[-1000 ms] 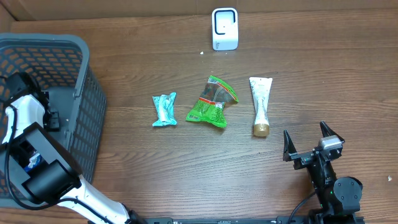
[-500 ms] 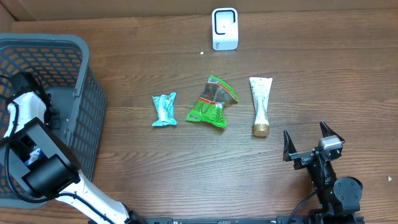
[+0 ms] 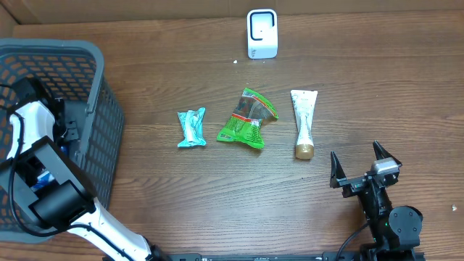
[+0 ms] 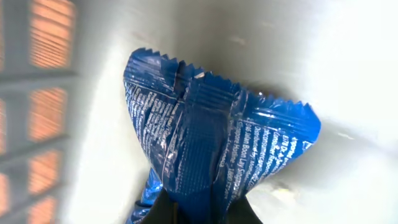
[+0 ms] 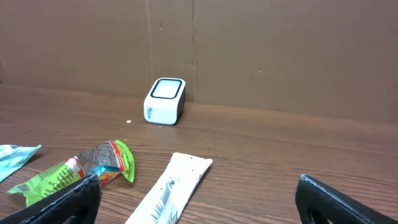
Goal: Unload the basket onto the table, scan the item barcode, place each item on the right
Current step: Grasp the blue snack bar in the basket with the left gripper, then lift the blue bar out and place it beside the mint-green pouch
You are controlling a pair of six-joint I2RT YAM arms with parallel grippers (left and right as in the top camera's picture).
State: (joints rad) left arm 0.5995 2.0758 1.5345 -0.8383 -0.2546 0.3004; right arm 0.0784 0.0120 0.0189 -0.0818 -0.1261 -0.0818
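Jaws of the left gripper (image 4: 198, 214) are pinched tight on the lower end of a crinkled blue foil packet (image 4: 211, 137). In the left wrist view only the dark fingertips show, at the bottom edge of the frame. The packet fans out from them toward the top, its serrated end uppermost and rows of small white print running along its folds. Behind it is pale grey plastic, with lattice openings down the left edge of that frame.

From overhead, the left arm reaches down into a grey plastic mesh basket (image 3: 109, 145) at the left edge of the frame. The arm hides its own gripper there, and only a sliver of blue shows beneath it. Whether the packet is clear of the basket floor cannot be told.

The right gripper (image 3: 357, 161) sits at the lower right of the overhead frame with its jaws spread wide and nothing between them.

A small white box-shaped barcode scanner (image 3: 262, 33) stands at the top centre of the brown wooden table (image 3: 181, 210), well apart from the basket. Three items lie in a row across the middle of the overhead frame:
- a light teal wrapper (image 3: 192, 128)
- a crumpled green snack bag (image 3: 248, 119)
- a white squeeze tube with a gold cap (image 3: 304, 119), nearest the right gripper but apart from it
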